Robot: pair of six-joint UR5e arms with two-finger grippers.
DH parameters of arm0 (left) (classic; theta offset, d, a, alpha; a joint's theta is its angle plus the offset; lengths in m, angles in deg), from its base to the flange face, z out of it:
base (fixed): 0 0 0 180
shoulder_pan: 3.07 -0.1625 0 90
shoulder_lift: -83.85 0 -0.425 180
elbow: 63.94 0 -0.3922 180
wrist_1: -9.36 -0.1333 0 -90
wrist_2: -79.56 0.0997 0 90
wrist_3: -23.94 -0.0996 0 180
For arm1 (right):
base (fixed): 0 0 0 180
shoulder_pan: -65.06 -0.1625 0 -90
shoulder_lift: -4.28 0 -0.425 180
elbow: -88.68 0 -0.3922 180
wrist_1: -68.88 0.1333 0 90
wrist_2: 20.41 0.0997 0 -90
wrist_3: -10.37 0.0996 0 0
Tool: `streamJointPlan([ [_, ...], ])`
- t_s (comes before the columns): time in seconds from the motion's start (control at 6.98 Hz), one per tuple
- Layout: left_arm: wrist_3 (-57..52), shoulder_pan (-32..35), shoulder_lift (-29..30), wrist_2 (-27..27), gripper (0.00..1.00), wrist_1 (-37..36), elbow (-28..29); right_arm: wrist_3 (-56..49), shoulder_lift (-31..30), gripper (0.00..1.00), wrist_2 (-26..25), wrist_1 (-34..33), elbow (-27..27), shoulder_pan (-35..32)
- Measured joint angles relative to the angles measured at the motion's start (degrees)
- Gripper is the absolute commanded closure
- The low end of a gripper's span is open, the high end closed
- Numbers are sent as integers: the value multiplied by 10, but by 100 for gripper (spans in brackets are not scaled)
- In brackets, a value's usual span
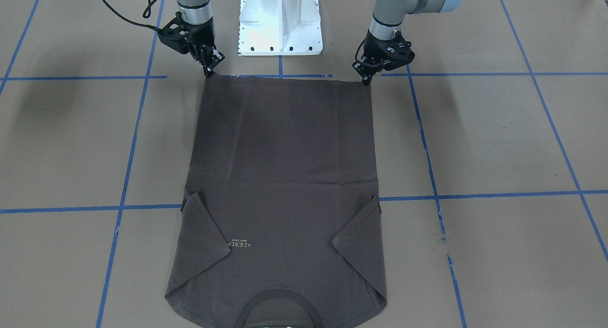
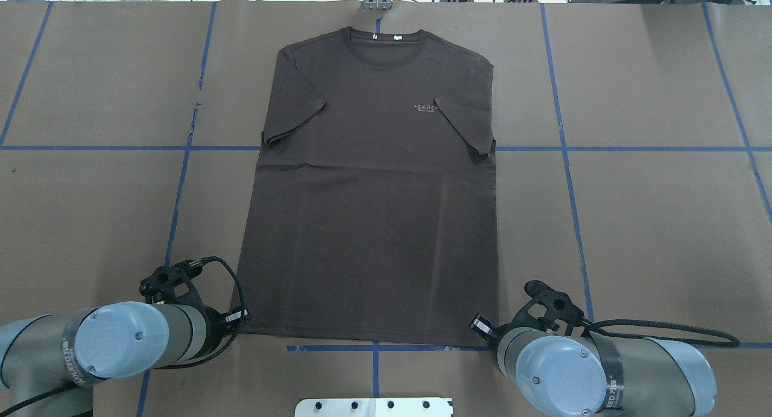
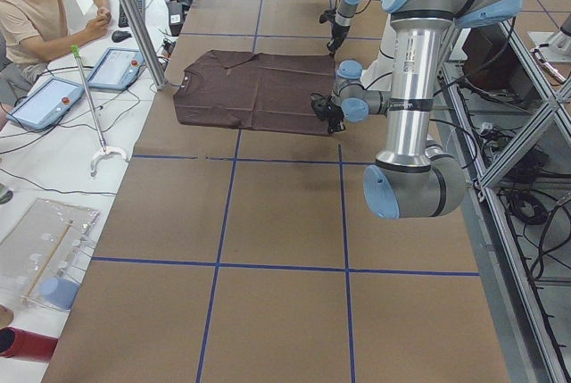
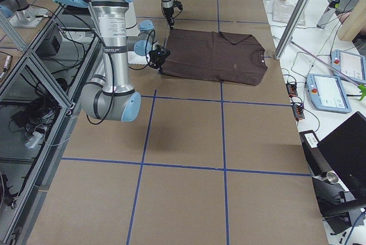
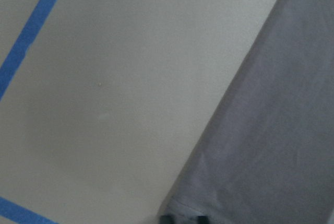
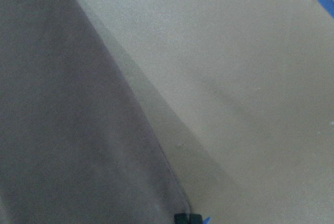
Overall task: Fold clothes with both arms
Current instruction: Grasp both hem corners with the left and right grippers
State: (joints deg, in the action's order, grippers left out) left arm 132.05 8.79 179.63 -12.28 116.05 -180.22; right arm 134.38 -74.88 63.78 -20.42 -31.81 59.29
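The dark brown-grey T-shirt [image 1: 285,166] lies flat, chest up, on the brown table, with both sleeves folded in over the body. Its collar [image 2: 380,40] points away from the robot and its hem is near the base. My left gripper [image 1: 366,81] is at one hem corner, low on the table, closing on the cloth; in the left wrist view its tips [image 5: 183,219] are at the shirt's corner [image 5: 276,145]. My right gripper [image 1: 209,71] is at the other hem corner, shut on it; it also shows in the right wrist view [image 6: 188,217].
The white pedestal base [image 1: 280,24] stands just behind the hem, between the arms. Blue tape lines [image 2: 567,148] grid the brown table. An operator [image 3: 36,8] sits beyond the table's far edge with tablets [image 3: 116,66] and a metal post [image 3: 134,17].
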Motion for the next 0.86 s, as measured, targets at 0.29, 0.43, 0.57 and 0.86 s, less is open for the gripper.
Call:
streamJointPlan([
  [0.29,0,0,-14,0,53,-2,-14,0,0,100,-1,0,0,0],
  [0.43,0,-2,-22,0,47,-3,-19,0,0,100,-1,0,0,0],
  [0.57,0,-3,-25,0,47,-3,-21,0,-1,100,-2,0,-1,0],
  [0.86,0,-6,-18,-1,47,-3,-21,1,-2,100,-2,0,-1,0],
])
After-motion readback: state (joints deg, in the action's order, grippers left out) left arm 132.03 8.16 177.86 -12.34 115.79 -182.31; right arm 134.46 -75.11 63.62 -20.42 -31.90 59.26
